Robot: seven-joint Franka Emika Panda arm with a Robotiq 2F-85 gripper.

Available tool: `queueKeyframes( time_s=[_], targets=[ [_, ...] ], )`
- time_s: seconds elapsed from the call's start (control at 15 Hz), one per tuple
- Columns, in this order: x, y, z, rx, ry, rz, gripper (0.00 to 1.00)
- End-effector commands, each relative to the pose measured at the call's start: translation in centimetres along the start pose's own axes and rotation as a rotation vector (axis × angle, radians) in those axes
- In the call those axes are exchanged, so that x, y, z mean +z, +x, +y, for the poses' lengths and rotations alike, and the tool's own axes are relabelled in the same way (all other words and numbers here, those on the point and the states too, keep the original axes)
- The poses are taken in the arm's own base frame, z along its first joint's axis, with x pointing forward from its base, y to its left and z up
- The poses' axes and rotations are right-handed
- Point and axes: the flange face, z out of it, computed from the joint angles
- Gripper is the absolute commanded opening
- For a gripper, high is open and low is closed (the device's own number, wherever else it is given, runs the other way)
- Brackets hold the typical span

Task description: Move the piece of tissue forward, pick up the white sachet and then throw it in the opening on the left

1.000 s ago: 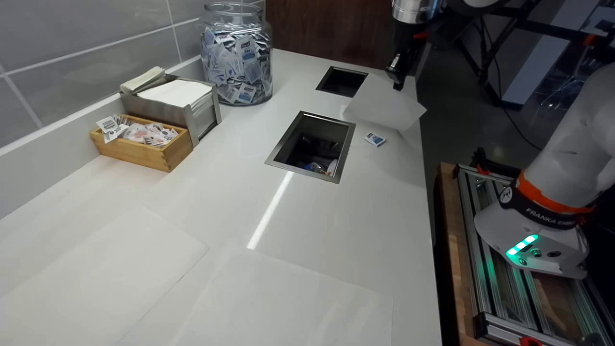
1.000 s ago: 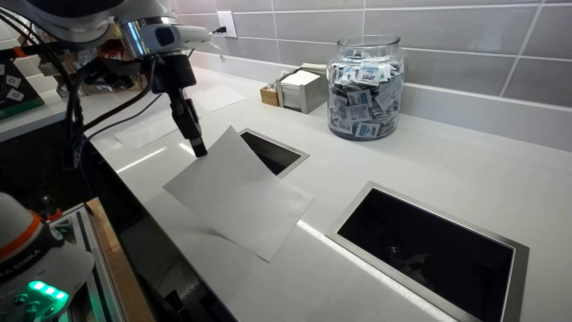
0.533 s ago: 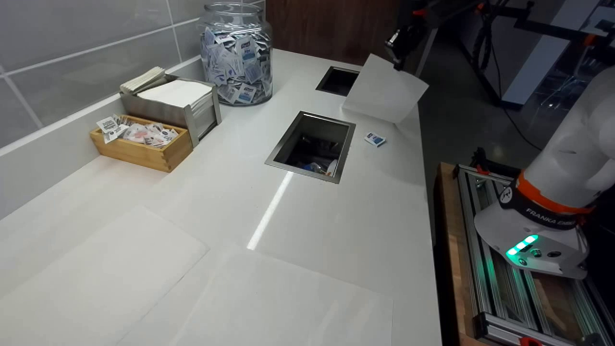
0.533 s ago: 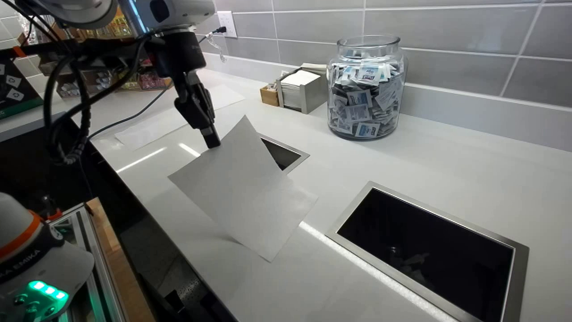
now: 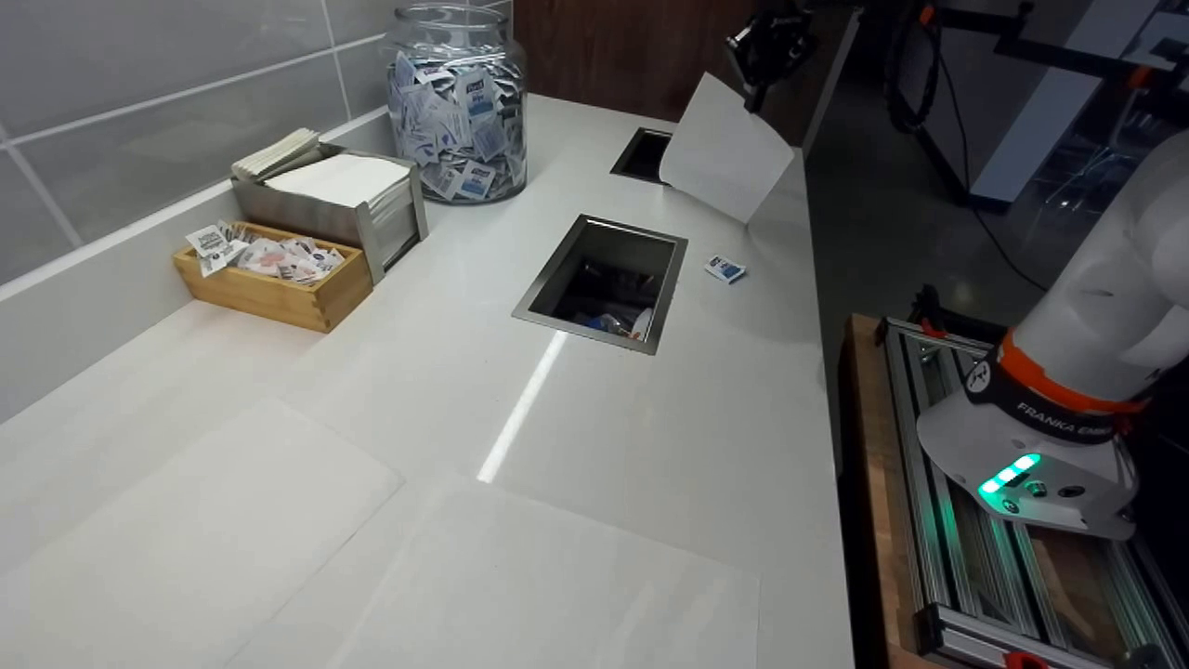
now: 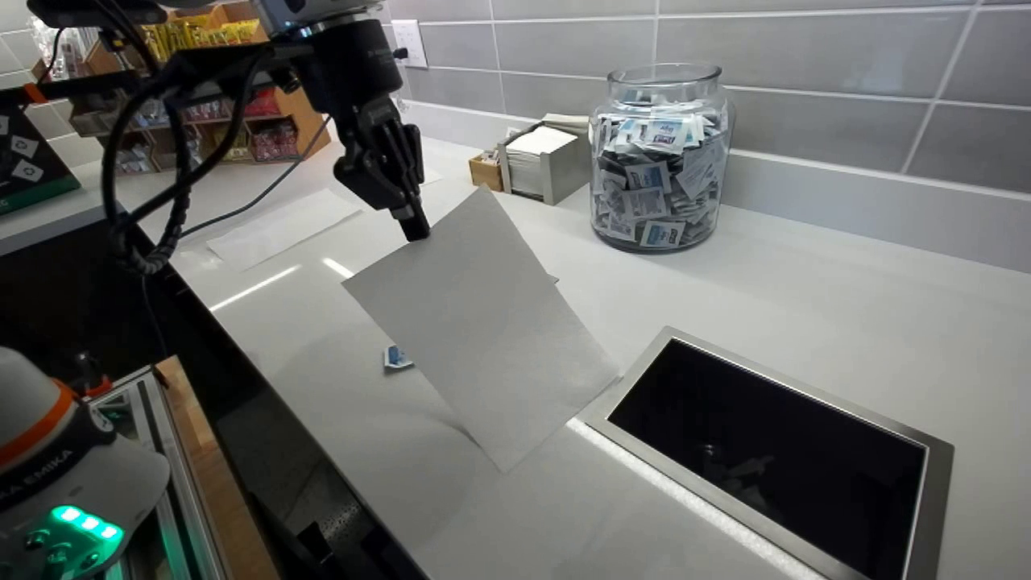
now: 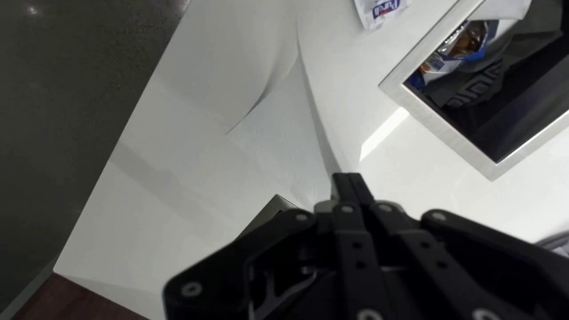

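Napkin holder (image 5: 311, 216) between wooden box (image 5: 253, 293) and glass jar (image 5: 453, 43).

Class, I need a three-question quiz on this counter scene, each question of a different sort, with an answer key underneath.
1. True or false: the loose sachet lies on the counter.
2. The claw grips: a) the loose sachet; b) the tissue sheet; c) nothing.
3. What stands between the wooden box and the glass jar?

Key: 1. True. 2. b. 3. The napkin holder.
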Motion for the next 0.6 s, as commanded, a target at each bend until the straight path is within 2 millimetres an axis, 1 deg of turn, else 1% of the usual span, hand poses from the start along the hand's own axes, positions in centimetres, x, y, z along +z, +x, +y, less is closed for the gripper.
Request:
queueKeyframes(
  time_s=[0.0,0.27,0.53],
  targets=[
    [0.7,2.4,0.1,0.122,0.062,-0.015,0.0],
    [1.0,5.0,0.0,0.194,0.124,-0.004,0.0],
    [2.6,6.8,-1.1,0.21,0.197,-0.007,0.0]
  ],
)
